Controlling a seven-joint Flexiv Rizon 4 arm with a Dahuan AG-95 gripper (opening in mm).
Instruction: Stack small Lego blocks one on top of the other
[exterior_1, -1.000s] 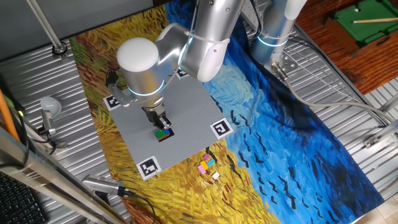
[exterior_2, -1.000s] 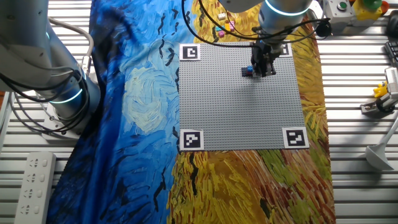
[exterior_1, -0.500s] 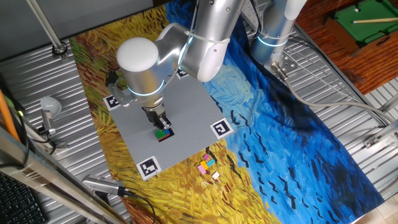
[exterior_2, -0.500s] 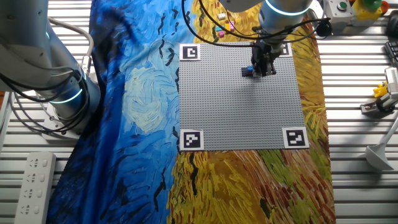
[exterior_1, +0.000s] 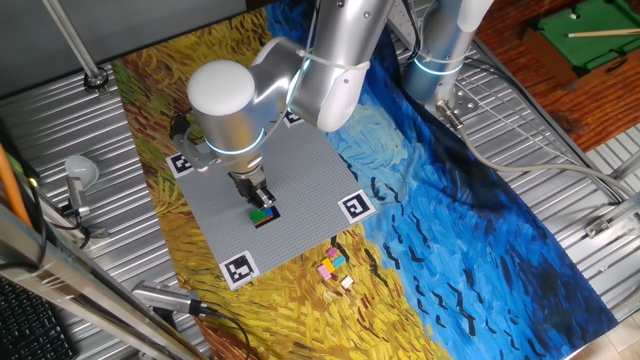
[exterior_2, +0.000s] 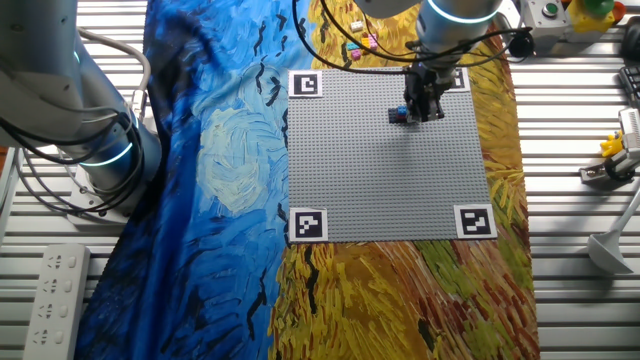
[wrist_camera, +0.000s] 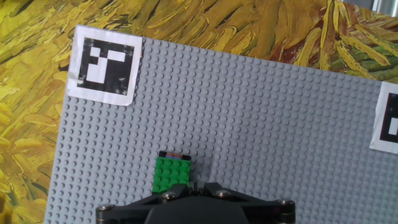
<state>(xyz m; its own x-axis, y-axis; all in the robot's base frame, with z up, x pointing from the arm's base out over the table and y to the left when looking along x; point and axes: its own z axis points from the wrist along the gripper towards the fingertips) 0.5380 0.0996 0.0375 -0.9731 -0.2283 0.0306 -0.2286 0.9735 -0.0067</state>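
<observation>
Hand view: a green Lego block (wrist_camera: 172, 175) sits on the grey studded baseplate (wrist_camera: 261, 112), its near edge just ahead of the gripper (wrist_camera: 196, 186), whose dark housing fills the bottom of the frame; a thin red and dark edge shows at the block's far side, suggesting another brick beneath it, though how many lie in the stack cannot be told. The fingertips are not separately visible here, so whether the gripper is spread or clenched cannot be told. One fixed view shows the gripper (exterior_1: 260, 200) pointing down at the stacked bricks (exterior_1: 264, 214), green over a darker red layer, on the baseplate (exterior_1: 300, 170) toward its edge nearest the loose blocks. Those loose small blocks (exterior_1: 334, 266), pink, yellow and white, lie off the plate on the cloth (exterior_1: 470, 200), well apart from the tool. The other fixed view places the gripper (exterior_2: 422, 105) directly above the stack (exterior_2: 400, 116), with the loose bricks (exterior_2: 360, 42) beyond the plate's far edge. No readable writing appears; the only markings are black-and-white square corner tags (wrist_camera: 104, 65) on white paper, one at each corner of the plate. The baseplate is a flat square with a regular grid of round studs; the blocks are glossy, rectangular and studded. The cloth is printed with swirling blue and yellow brushstrokes and lies over a ribbed metal tabletop (exterior_1: 560, 130). The arm (exterior_1: 300, 70) is smooth, silver and rounded.
</observation>
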